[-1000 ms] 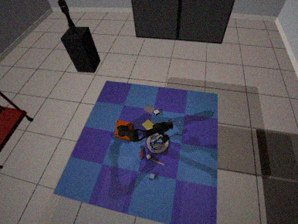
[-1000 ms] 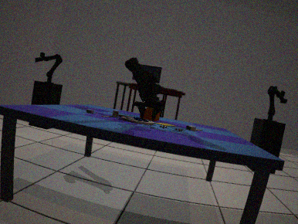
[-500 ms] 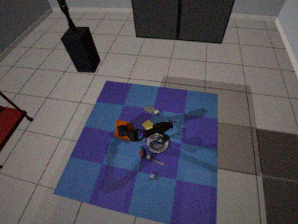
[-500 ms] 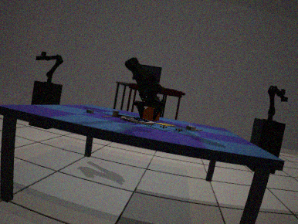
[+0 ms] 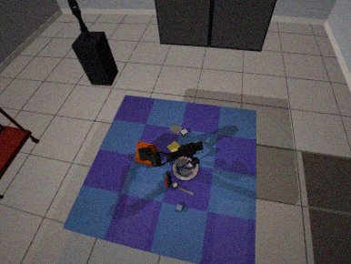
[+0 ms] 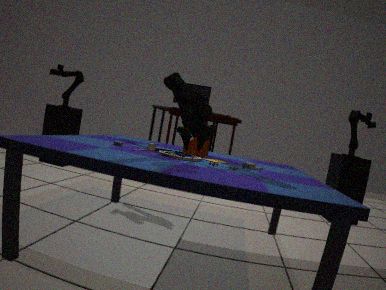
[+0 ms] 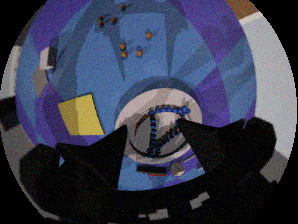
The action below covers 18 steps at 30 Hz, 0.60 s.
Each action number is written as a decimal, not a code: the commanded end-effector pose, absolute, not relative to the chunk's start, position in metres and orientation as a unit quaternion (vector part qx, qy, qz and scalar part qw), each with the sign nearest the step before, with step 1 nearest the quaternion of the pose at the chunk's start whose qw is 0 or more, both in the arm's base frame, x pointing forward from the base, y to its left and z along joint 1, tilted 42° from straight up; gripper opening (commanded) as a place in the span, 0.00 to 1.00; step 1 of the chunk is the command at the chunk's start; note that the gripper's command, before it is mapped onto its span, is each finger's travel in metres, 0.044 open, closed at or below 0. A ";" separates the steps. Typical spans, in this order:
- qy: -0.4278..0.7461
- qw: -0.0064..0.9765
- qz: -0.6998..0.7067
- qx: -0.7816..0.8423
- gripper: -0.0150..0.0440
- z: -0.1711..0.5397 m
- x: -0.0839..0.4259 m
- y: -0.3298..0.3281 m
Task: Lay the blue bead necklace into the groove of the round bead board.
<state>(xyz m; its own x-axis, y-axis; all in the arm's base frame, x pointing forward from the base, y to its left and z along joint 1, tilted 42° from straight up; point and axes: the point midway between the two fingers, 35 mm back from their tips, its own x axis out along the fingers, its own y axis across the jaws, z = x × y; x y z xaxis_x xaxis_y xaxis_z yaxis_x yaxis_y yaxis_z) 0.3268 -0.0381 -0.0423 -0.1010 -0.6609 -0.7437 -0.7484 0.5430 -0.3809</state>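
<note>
The round pale bead board [image 5: 175, 172] [image 7: 172, 95] lies on the checkered table top, with a dark ring groove in its face. The blue bead necklace [image 7: 166, 109] lies on the board in a rough triangle, with a bunched clump at its upper right in the wrist view. Its strands cross the board's inner area; I cannot tell whether any beads sit in the groove. My gripper [image 7: 153, 124] [image 5: 192, 164] is open above the board, with its fingers on either side of the necklace's middle strand. Nothing shows held. The fingers hide parts of the board's edges.
A yellow square [image 5: 174, 147] [image 7: 80, 117] lies beside the board. Several orange beads, such as one bead [image 7: 148, 35], lie beyond it. A white block [image 5: 184, 132] [image 7: 48, 57], a dark-and-red object [image 5: 167, 179] [image 7: 151, 171], a stick [image 5: 185, 190] and a small cube [image 5: 180, 208] lie around.
</note>
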 end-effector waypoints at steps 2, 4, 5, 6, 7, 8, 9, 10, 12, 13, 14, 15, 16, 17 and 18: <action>0.735 0.456 0.079 -0.496 0.56 -0.029 0.328 -0.032; 0.735 0.456 0.079 -0.496 0.47 -0.029 0.328 -0.032; 0.735 0.456 0.079 -0.496 0.46 -0.029 0.328 -0.032; 0.735 0.456 0.079 -0.496 0.46 -0.029 0.328 -0.032; 0.735 0.456 0.079 -0.496 0.46 -0.030 0.328 -0.033; 0.735 0.456 0.079 -0.496 0.46 -0.032 0.328 -0.034; 0.735 0.456 0.079 -0.496 0.46 -0.035 0.327 -0.037; 0.735 0.456 0.079 -0.496 0.46 -0.038 0.327 -0.040; 0.735 0.456 0.079 -0.496 0.46 -0.041 0.326 -0.042; 0.733 0.461 0.075 -0.495 0.46 -0.035 0.330 -0.037; 0.733 0.461 0.075 -0.495 0.46 -0.035 0.330 -0.037; 0.733 0.461 0.075 -0.495 0.46 -0.035 0.330 -0.037; 0.733 0.461 0.075 -0.495 0.46 -0.036 0.329 -0.038; 0.733 0.461 0.075 -0.495 0.46 -0.037 0.329 -0.039; 0.733 0.461 0.075 -0.495 0.46 -0.038 0.329 -0.039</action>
